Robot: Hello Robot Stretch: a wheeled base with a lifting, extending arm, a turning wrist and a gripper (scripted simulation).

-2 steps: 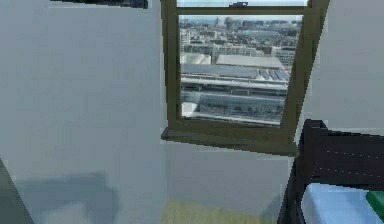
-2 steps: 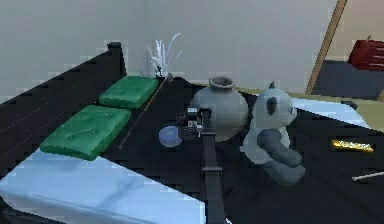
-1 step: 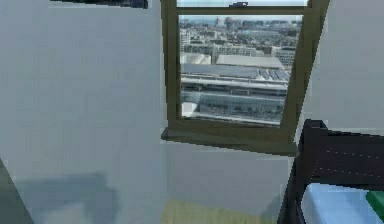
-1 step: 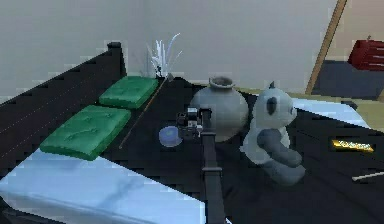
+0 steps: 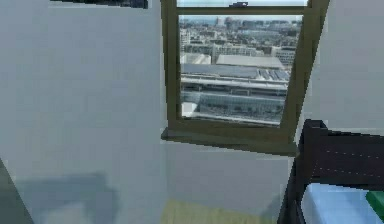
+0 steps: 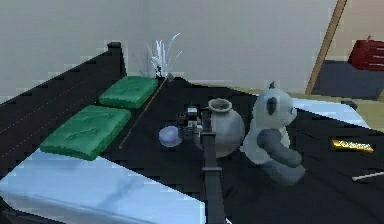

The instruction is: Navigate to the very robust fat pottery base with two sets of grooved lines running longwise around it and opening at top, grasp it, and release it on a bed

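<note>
A fat grey pottery vase point(image 6: 224, 124) with an open top stands on the dark blanket of a bed point(image 6: 330, 195) in the arm side view. The dark arm bar rises from the bottom edge and ends just left of the vase. The gripper point(image 6: 194, 128) sits there, close against the vase's side, with the bed behind it. I cannot tell whether it holds anything. The bed's dark headboard point(image 5: 335, 165) also shows at the forward view's lower right.
On the bed lie two green pillows point(image 6: 100, 128), a panda plush point(image 6: 272, 135) right of the vase, a small pale bowl point(image 6: 170, 137), a thin long stick point(image 6: 142, 112) and a flat yellow object point(image 6: 352, 145). A window point(image 5: 240, 65) is in the wall ahead.
</note>
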